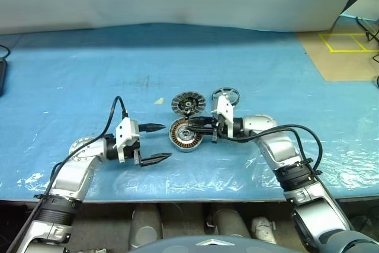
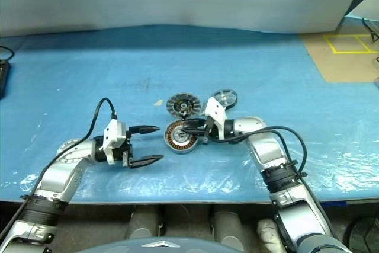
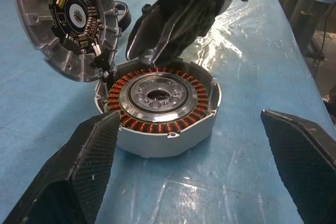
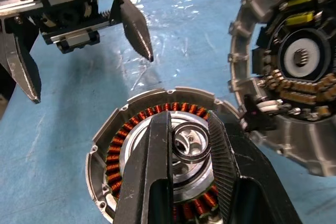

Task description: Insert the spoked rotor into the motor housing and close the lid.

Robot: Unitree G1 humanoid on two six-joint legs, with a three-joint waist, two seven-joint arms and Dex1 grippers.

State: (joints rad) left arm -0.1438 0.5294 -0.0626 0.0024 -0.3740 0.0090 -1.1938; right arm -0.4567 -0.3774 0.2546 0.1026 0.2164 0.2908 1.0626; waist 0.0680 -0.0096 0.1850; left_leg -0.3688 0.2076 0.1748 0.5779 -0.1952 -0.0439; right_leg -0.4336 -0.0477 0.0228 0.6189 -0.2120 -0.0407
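Note:
The motor housing [image 1: 179, 141] sits on the blue table, its copper windings [image 3: 137, 125] ringing a dark centre. My right gripper [image 1: 191, 129] reaches in from the right and hovers over that centre, shut on a small metal ring. The lid [image 1: 188, 103] rests tilted against the housing's far rim, its finned face with the black centre [image 3: 68, 19] showing. My left gripper [image 1: 167, 141] stands open just left of the housing, its fingers [image 3: 89, 156] spread wider than the puck and holding nothing.
A round wheel-like part [image 1: 225, 94] lies behind my right wrist, right of the lid. A black cable [image 1: 113, 114] loops over my left arm. The table's front edge [image 1: 177, 198] runs close below both arms. A brown floor patch with yellow tape [image 1: 346, 42] is far right.

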